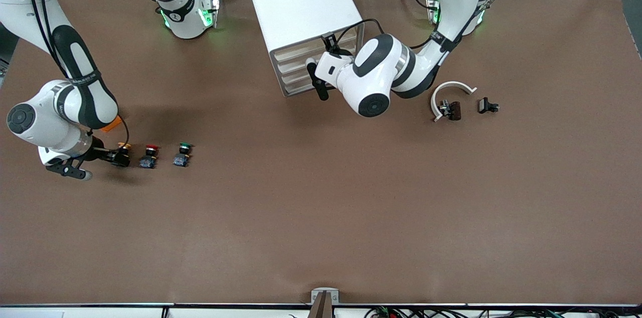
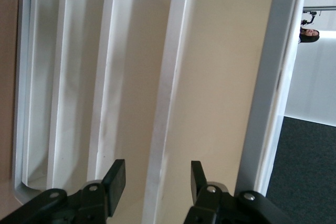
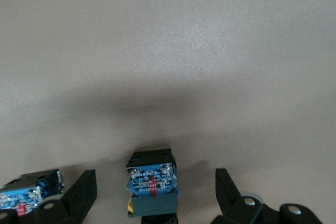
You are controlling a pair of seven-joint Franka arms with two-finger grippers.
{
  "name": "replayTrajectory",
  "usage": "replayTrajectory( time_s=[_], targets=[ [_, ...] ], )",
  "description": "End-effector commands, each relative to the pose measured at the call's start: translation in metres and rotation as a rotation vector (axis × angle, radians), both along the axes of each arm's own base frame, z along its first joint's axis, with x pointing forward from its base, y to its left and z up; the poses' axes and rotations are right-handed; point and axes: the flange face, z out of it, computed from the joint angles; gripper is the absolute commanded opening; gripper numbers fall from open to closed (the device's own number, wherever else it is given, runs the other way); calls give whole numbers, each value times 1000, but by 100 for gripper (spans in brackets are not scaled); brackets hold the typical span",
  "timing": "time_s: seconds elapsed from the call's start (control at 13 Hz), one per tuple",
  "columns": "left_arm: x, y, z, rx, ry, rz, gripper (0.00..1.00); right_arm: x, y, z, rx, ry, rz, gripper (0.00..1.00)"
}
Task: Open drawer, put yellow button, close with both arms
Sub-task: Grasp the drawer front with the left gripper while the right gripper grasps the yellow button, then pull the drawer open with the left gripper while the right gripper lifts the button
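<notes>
The white cabinet (image 1: 298, 2) stands at the robots' edge of the table, its four cream drawer fronts all pushed in. My left gripper (image 1: 317, 82) is at those fronts. In the left wrist view it (image 2: 156, 179) is open, its fingers (image 2: 114, 179) on either side of a white lip beside the topmost drawer (image 2: 220, 77), touching nothing. The yellow button (image 1: 123, 147) sits toward the right arm's end. My right gripper (image 1: 116, 157) is low over the table and open around the yellow button (image 3: 152, 179), with clear gaps on both sides.
A red-capped button (image 1: 149, 155) and a green-capped button (image 1: 182, 154) stand in a row beside the yellow one. A white curved piece (image 1: 451, 90) and two small dark parts (image 1: 451, 110) (image 1: 487, 106) lie toward the left arm's end.
</notes>
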Motion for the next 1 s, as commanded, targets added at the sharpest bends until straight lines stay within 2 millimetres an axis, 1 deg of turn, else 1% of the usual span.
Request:
replayTrajectory(
  time_s=[0.0,0.08,0.15,0.23,0.31,0.38,0.46,0.54,0.69,0.92],
  targets=[
    [-9,-9,-5,10,10,0,49,-2,-2,-6,10,-1,-19,100],
    [-11,-10,-7,14,13,-3,47,-2,-1,-6,11,-1,-16,100],
    [-12,-9,-8,16,14,-4,44,-1,-1,-6,11,-5,-17,91],
    [-11,-8,-9,18,13,-4,39,-3,-1,-7,9,-7,-19,64],
    [-11,-8,-9,19,12,-5,33,-6,1,-10,8,-9,-18,33],
    [-11,-8,-9,20,11,-6,28,-11,3,-15,5,-15,-17,10],
    [-12,-9,-9,20,11,-8,25,-15,5,-19,-2,-35,-14,0],
    [-12,-9,-9,19,11,-8,19,-17,6,-20,-10,-56,-15,0],
    [-12,-8,-9,21,10,-9,12,-18,7,-20,-11,-60,-15,0],
    [-10,-7,-9,21,11,-5,10,-16,9,-15,-9,-56,-10,0]
  ],
)
